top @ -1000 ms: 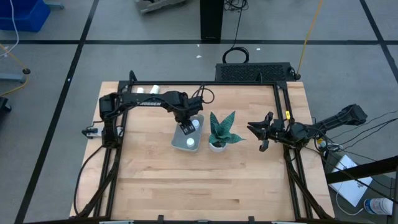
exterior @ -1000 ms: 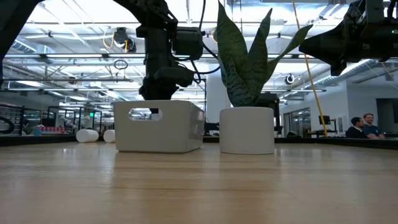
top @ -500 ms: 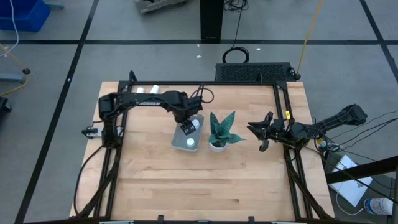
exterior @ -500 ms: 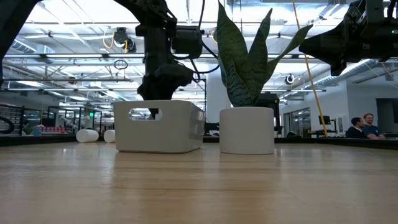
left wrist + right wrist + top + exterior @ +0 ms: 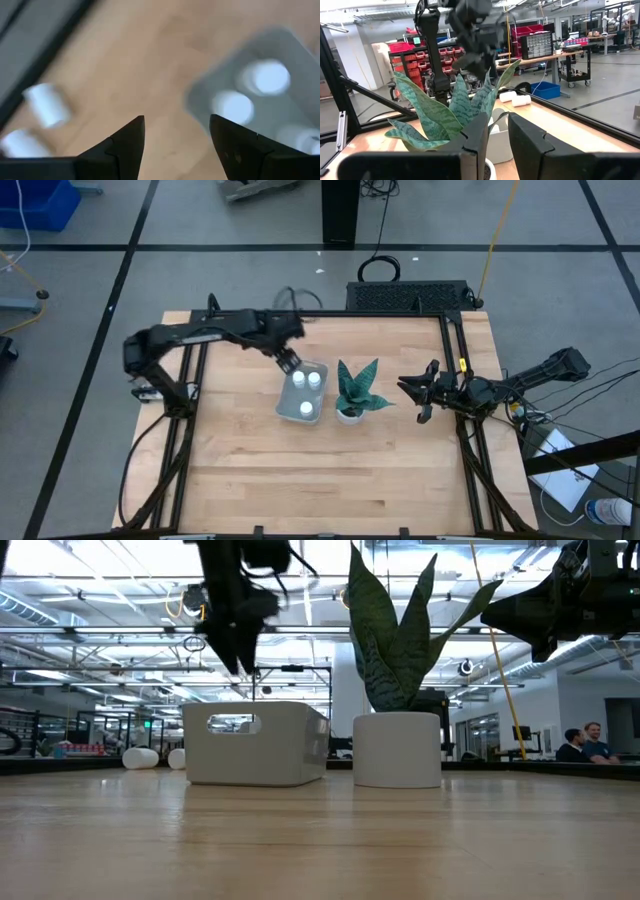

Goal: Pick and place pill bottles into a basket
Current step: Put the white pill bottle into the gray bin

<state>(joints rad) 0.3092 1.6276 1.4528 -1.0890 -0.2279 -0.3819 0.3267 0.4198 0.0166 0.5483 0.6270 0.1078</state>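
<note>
Three pill bottles stand in the basket; two more lie on the table near its far left edge. The left hand, open and empty, hangs just beside the basket, while the right hand waits beyond the plant, fingers nearly closed on nothing.

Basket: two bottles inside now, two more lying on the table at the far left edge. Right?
Not quite: the high view shows three pill bottles in the basket, not two. Two more lying at the table's far left edge is right.
</note>
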